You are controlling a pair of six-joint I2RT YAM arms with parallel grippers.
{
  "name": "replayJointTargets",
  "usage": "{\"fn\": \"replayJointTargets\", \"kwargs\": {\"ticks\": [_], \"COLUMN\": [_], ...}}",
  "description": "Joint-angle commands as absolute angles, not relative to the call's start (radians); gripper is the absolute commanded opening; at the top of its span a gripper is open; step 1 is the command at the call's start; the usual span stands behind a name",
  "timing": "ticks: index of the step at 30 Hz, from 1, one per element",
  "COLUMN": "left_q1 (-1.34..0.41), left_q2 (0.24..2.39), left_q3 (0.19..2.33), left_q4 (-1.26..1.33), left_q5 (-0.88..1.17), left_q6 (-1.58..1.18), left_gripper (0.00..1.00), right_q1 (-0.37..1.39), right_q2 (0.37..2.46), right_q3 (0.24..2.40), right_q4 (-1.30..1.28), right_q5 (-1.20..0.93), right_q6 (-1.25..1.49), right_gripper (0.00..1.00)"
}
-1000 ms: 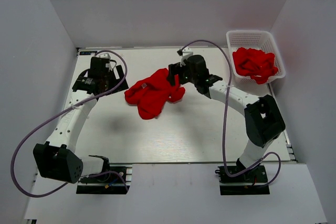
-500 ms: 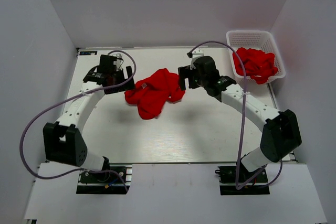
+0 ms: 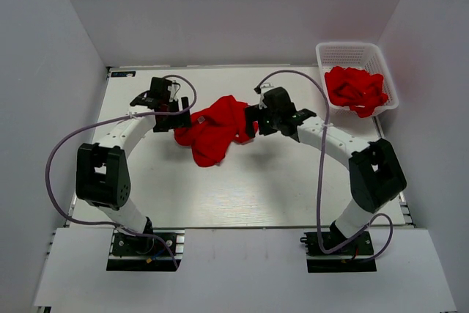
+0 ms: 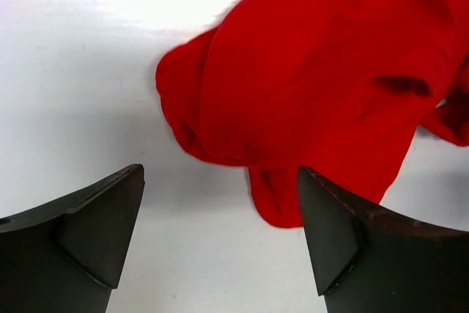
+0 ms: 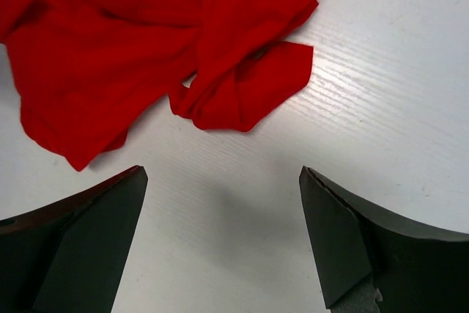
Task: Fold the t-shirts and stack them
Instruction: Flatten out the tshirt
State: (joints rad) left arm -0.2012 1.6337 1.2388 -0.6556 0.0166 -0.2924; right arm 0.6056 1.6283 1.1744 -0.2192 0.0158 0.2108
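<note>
Left fingers (image 4: 95, 232) and right fingers (image 5: 352, 240) gape wide, empty — each should pinch one outer edge of the crumpled red t-shirt (image 3: 216, 130), then spread it flat.

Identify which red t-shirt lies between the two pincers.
The crumpled t-shirt loose on the table, with the left pincer at one side and the right pincer at the other. The other shirts are heaped in the white basket.

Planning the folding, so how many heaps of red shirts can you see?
2: a loose heap on the table, centre, and a basket heap in the basket, far right. The basket heap may hide several shirts.
</note>
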Motion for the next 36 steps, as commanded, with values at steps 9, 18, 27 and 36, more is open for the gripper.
{"fn": "replayJointTargets", "kwargs": {"ticks": [9, 18, 27, 36], "left_q1": [-0.206, -0.196, -0.196, -0.196], "left_q2": [1.73, 1.74, 1.651, 1.632], "left_q3": [1.261, 1.27, 1.236, 1.246], "left_q4": [-0.522, -0.477, -0.393, -0.402], "left_q5": [0.048, 0.067, 0.101, 0.11], "left_q6": [-0.275, -0.256, -0.245, -0.245], "left_gripper": [0.61, 0.0, 0.0, 0.0], "right_q1": [0.611, 0.614, 0.612, 0.611], "right_q2": [1.795, 1.919, 2.019, 2.094], "right_q3": [1.281, 1.41, 1.519, 1.594], "right_q4": [-0.176, -0.164, -0.195, -0.247], "right_q5": [-0.014, -0.005, 0.051, 0.124], "right_q6": [0.258, 0.293, 0.34, 0.36], "right_gripper": [0.9, 0.9, 0.88, 0.2]}}
